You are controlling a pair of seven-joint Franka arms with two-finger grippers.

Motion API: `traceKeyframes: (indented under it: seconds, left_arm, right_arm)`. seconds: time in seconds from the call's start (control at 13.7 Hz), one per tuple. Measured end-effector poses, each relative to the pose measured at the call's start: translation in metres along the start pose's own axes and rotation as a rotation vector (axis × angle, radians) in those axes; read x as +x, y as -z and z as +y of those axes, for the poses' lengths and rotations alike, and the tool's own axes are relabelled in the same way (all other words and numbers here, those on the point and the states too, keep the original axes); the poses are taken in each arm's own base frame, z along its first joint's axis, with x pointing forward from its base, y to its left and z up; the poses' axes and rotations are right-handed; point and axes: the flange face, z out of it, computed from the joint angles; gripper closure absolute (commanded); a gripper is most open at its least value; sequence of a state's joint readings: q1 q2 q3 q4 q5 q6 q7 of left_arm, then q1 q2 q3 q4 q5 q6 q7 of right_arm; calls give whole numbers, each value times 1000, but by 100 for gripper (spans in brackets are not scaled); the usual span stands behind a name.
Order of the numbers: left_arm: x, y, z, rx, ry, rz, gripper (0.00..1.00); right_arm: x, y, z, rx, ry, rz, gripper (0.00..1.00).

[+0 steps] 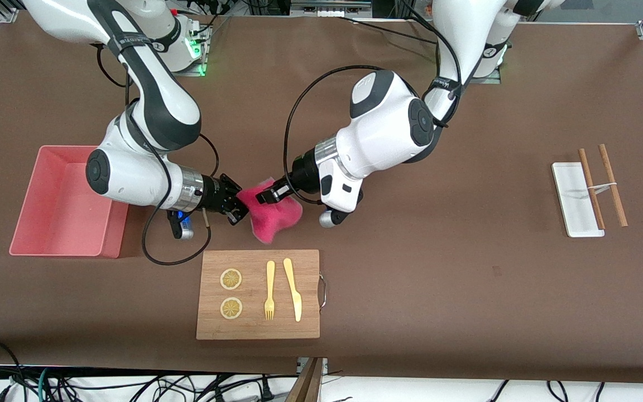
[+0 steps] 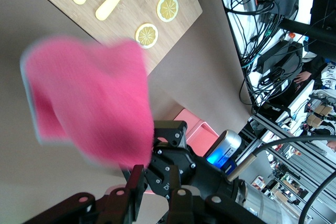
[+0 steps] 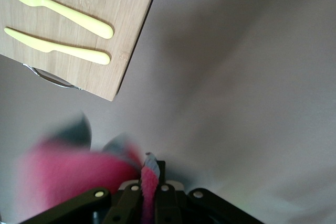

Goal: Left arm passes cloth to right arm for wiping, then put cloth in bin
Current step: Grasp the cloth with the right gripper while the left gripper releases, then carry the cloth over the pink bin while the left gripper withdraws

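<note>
The magenta-pink cloth [image 1: 277, 215] hangs in the air between both grippers, over the bare table just past the cutting board. My right gripper [image 1: 239, 206] is shut on one edge of it; the right wrist view shows the cloth [image 3: 68, 177] pinched between the closed fingers of this gripper [image 3: 149, 184]. My left gripper [image 1: 268, 195] is at the cloth's upper edge. In the left wrist view its fingers [image 2: 156, 170] stand apart with nothing between them, and the cloth [image 2: 89, 98] hangs from the right gripper. The salmon-pink bin [image 1: 59, 206] stands empty toward the right arm's end and also shows in the left wrist view [image 2: 191, 129].
A wooden cutting board [image 1: 254, 326] lies nearer the front camera than the cloth, with two lemon slices [image 1: 231, 279], a yellow fork [image 1: 269, 290] and a yellow knife [image 1: 293, 290]. A small white tray [image 1: 575, 206] with brown chopsticks [image 1: 612, 184] lies toward the left arm's end.
</note>
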State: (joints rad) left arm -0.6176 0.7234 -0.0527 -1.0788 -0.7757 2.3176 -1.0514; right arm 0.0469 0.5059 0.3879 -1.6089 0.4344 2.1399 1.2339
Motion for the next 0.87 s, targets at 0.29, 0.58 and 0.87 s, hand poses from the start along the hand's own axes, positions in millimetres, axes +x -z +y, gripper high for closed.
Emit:
traceKeyframes:
  seconds: [0.29, 0.58, 0.87]
  left_arm:
    - [30, 22, 2, 7, 28, 9, 40]
    - [76, 62, 0, 50, 39, -2, 0]
    - [117, 117, -15, 177, -55, 62, 0]
  right_arm:
    - [-3, 6, 11, -89, 135, -24, 100]
    - [73, 69, 49, -260, 387, 53, 100]
    - [178, 157, 116, -384, 601, 40, 100]
